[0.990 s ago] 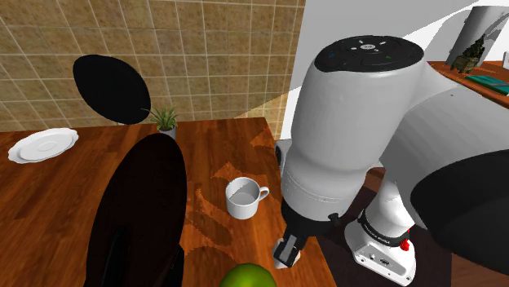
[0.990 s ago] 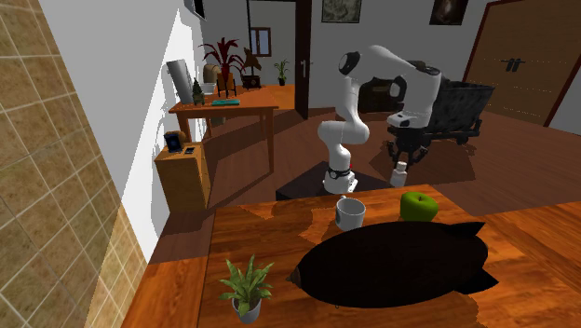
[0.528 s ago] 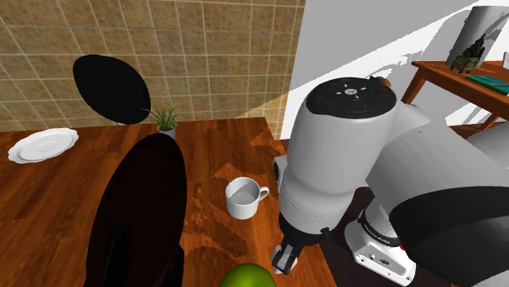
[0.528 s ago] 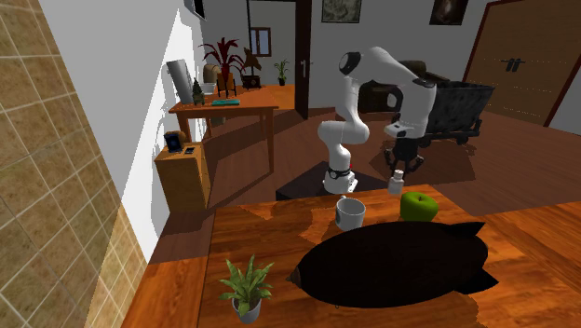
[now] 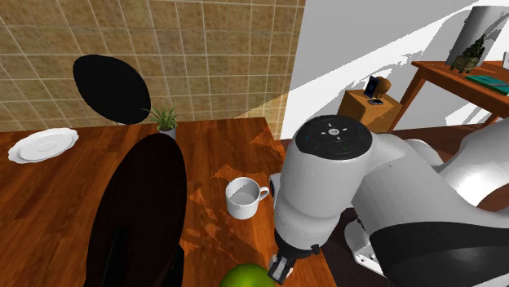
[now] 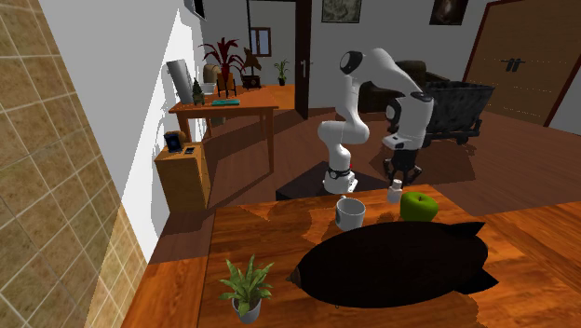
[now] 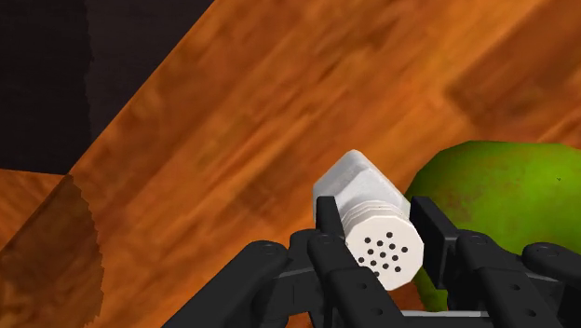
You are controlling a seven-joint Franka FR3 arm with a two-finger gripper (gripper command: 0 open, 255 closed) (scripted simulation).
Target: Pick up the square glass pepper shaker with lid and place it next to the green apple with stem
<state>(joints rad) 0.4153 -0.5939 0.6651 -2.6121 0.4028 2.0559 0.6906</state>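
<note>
Pepper shaker (image 7: 371,212) clasped in pincer (image 7: 377,228), arm (image 6: 360,79) bent downward, just beside green apple (image 7: 507,191)

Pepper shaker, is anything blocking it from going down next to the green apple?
Nothing visible is. The tool clasps the pepper shaker right beside the green apple, with bare wooden table beneath it. The white mug stands off to the side, out of the path.
</note>
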